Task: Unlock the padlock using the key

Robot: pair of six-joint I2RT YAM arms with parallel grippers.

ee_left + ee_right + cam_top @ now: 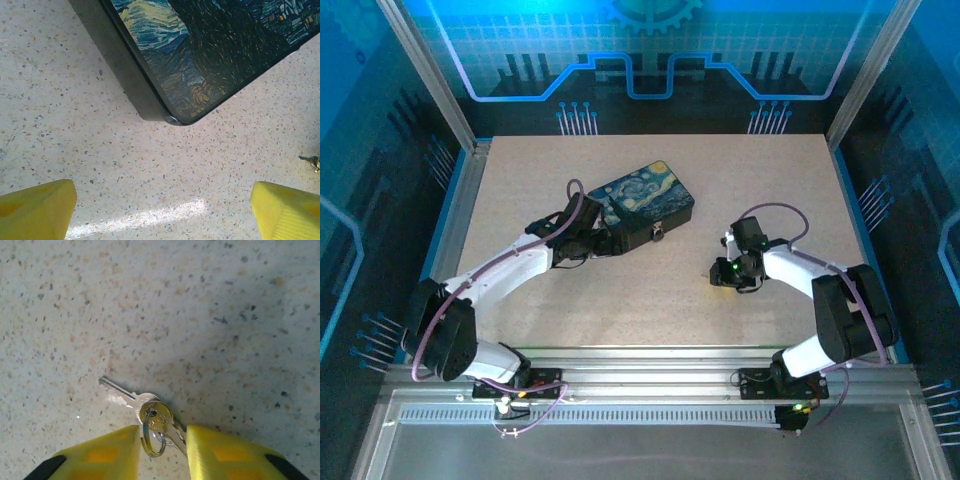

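Note:
The key (120, 390) is a small silver one lying flat on the speckled table, joined by a ring (152, 437) to a second key. My right gripper (162, 440) is low over them. Its yellow fingers (107, 455) flank the ring with a narrow gap, close to the metal on both sides, and the keys still rest on the table. The padlock (660, 232) hangs small and silver on the front of the painted box (645, 205). My left gripper (162, 210) stands wide open just short of the box's near corner (172, 119), holding nothing.
The box sits at the table's centre back, between the two arms. A tiny metal thing (311, 161) lies on the table at the right edge of the left wrist view. Metal frame rails (460, 200) border the table.

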